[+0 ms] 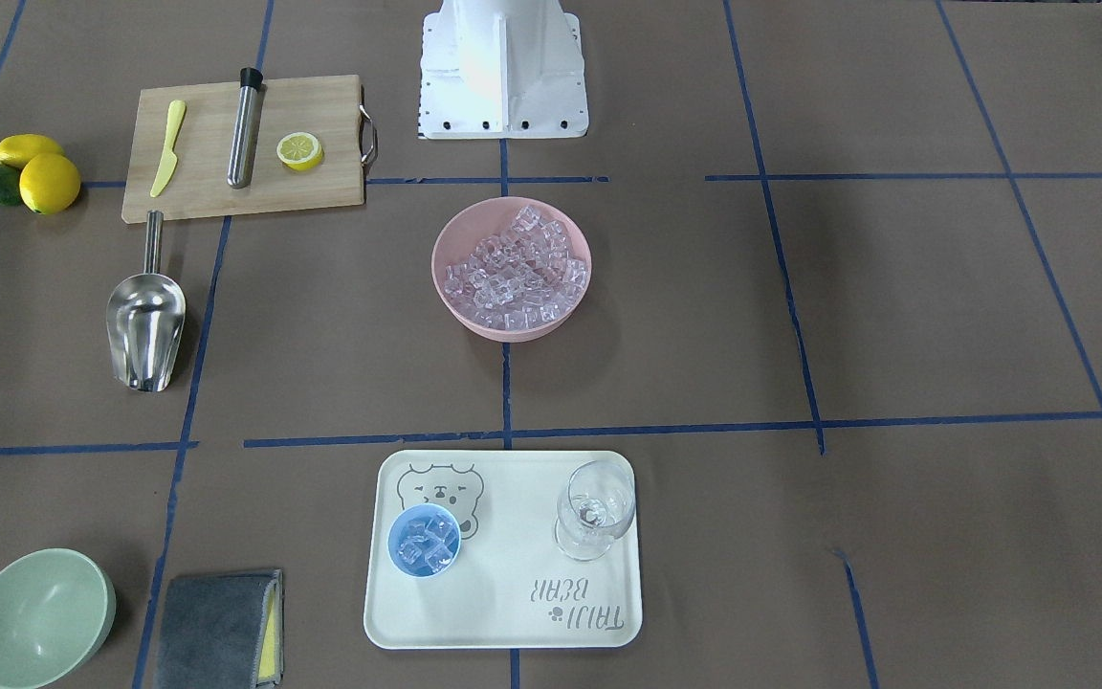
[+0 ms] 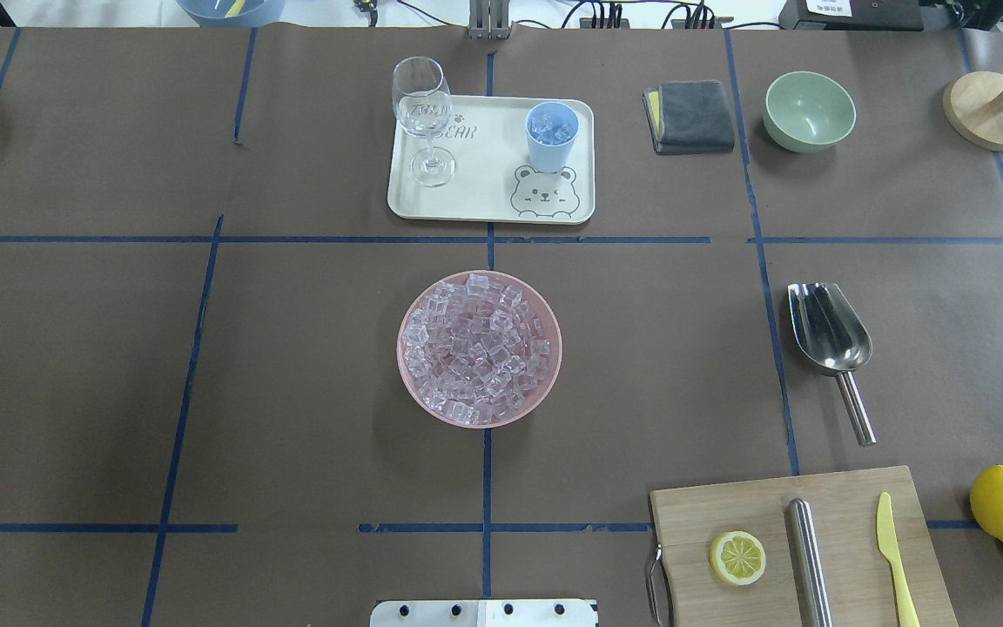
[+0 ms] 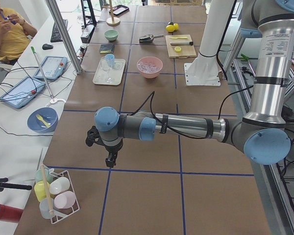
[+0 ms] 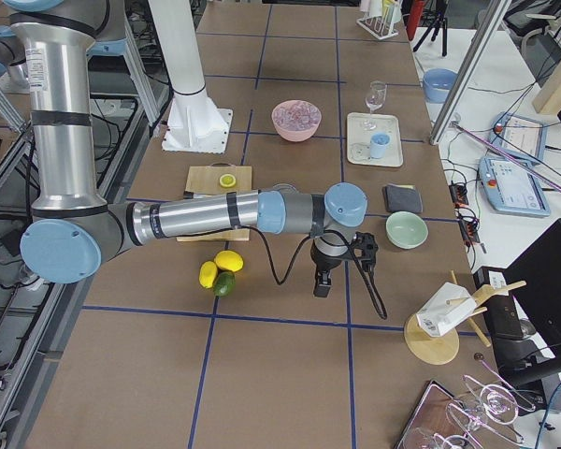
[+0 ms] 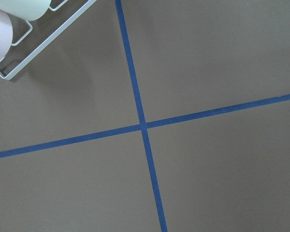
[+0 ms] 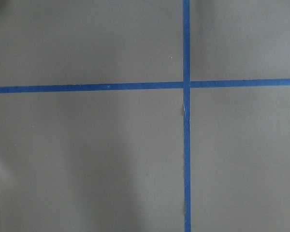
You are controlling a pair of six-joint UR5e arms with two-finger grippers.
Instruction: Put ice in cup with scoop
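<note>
Many clear ice cubes (image 2: pixel 477 348) fill the pink bowl (image 2: pixel 400 357) at the middle of the desk (image 2: pixel 292 348), and a few more lie inside the light-blue cup (image 2: pixel 551 150). That cup stands upright on the cream bear-printed tray (image 2: pixel 484 187), with 1 stemmed wine glass (image 2: pixel 421 104) upright at the tray's other end. The steel scoop (image 2: pixel 828 329) lies trough-up on the desk on the robot's right, apart from bowl and tray, its handle pointing toward the wooden cutting board (image 2: pixel 702 514). The left arm (image 3: pixel 186 126) and right arm (image 4: pixel 206 215) reach out over opposite ends of the desk, well apart from these things. The left jaws and right jaws show only in the side views, so I cannot tell whether they stand wide or narrow.
</note>
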